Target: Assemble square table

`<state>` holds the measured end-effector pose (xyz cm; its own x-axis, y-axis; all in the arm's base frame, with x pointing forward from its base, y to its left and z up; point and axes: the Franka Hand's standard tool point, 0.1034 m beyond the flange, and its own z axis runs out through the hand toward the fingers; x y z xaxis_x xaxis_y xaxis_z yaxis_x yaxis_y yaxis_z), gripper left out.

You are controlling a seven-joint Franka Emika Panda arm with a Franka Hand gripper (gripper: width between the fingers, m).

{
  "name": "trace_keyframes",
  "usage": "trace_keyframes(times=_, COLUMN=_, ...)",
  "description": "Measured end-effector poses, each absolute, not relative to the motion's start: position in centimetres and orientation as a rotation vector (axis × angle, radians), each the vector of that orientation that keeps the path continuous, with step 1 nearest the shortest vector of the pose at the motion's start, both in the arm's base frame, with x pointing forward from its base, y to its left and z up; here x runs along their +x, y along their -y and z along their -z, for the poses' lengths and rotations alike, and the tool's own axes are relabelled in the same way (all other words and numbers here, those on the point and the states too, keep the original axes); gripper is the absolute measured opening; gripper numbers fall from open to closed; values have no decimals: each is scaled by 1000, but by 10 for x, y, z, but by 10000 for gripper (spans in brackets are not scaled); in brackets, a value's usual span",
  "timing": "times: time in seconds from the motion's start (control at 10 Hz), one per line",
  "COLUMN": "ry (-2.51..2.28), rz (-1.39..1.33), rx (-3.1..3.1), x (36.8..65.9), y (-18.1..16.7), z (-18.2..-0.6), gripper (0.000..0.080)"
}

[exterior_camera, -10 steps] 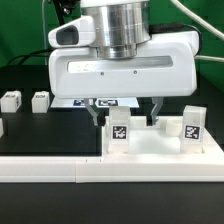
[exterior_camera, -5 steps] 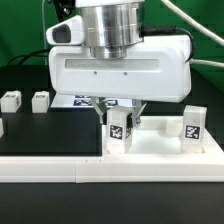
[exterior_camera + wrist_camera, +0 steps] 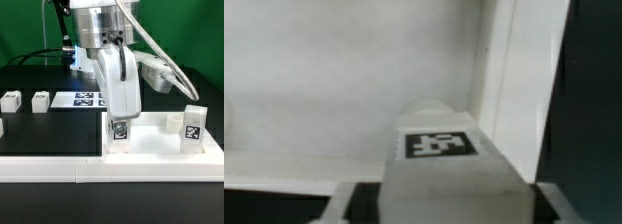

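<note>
The square table top [image 3: 155, 146] is a white rimmed slab lying at the exterior view's right. My gripper [image 3: 119, 124] stands edge-on over its near left corner, shut on a white tagged leg [image 3: 119, 131] held upright at that corner. In the wrist view the leg [image 3: 441, 150] fills the space between my two fingers [image 3: 356, 203], with the top's flat face [image 3: 331, 90] and raised rim [image 3: 519, 80] behind it. A second tagged leg [image 3: 191, 123] stands on the top's right side. Two more small legs [image 3: 11, 100] [image 3: 40, 100] lie on the black table at the left.
The marker board [image 3: 86, 98] lies flat behind my arm. A long white border rail [image 3: 60, 171] runs across the black table. Another white part [image 3: 2, 128] shows at the far left edge. Cables hang behind the arm.
My gripper has turned about its upright axis, from broadside to edge-on, and has closed on the leg. The leg has stayed at the top's near left corner.
</note>
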<state>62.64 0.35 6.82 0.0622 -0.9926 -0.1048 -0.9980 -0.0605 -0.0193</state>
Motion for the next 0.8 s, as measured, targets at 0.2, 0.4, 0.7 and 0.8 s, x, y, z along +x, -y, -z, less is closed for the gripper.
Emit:
trace_keyframes(times=0.2, ry=-2228, rz=-108, rx=-2092, x=626, y=-3, z=-68, gripper=293)
trace_keyframes(times=0.4, ry=-2362, rz=-118, rx=-1946, x=626, y=-3, z=-68, gripper=293)
trace_keyframes(times=0.7, ry=-2659, rz=-152, rx=-1565, x=622, y=2, z=-69, gripper=295)
trace_keyframes(times=0.8, ry=-2686, rz=-160, rx=-1507, x=622, y=3, z=-69, gripper=304)
